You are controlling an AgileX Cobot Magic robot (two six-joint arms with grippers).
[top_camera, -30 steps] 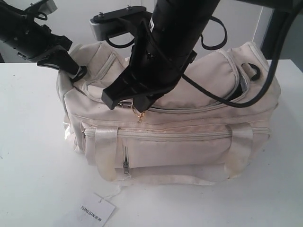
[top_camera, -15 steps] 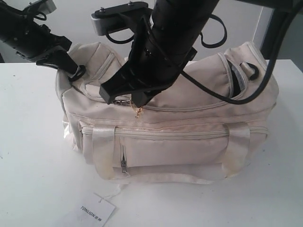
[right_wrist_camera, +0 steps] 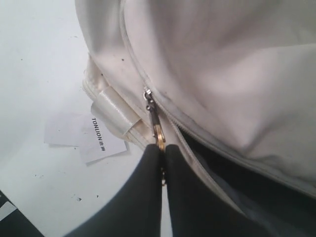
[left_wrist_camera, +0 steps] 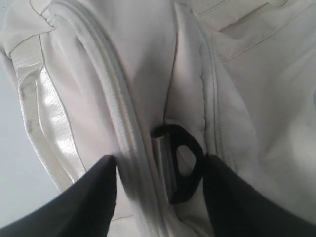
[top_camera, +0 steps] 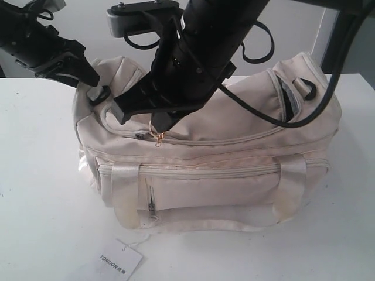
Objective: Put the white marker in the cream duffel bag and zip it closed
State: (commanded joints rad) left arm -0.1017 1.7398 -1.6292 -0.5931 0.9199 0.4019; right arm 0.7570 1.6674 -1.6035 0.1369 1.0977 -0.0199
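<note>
The cream duffel bag (top_camera: 234,170) lies on the white table, front pocket facing the exterior view. My right gripper (top_camera: 157,130) reaches across its top and is shut on the gold zip pull (top_camera: 157,138), which the right wrist view shows pinched between the fingers (right_wrist_camera: 157,129). Behind the slider the zip gapes onto dark lining (right_wrist_camera: 237,173), and the bag's right end also shows dark lining (top_camera: 288,96). My left gripper (top_camera: 92,89) grips the bag's left end, its fingers on either side of a fabric fold and the black D-ring (left_wrist_camera: 186,163). The white marker is out of view.
A white paper hang tag (top_camera: 120,260) printed TONLION lies on the table (top_camera: 35,175) in front of the bag, on a thin string. The right arm's black cables loop over the bag's top. Another black D-ring (top_camera: 309,86) sits at the bag's right end.
My right gripper has dragged the zip pull leftward along the top zip, lengthening the open stretch. The bag's top has shifted and bunched a little with the pull. The left gripper has kept its hold.
</note>
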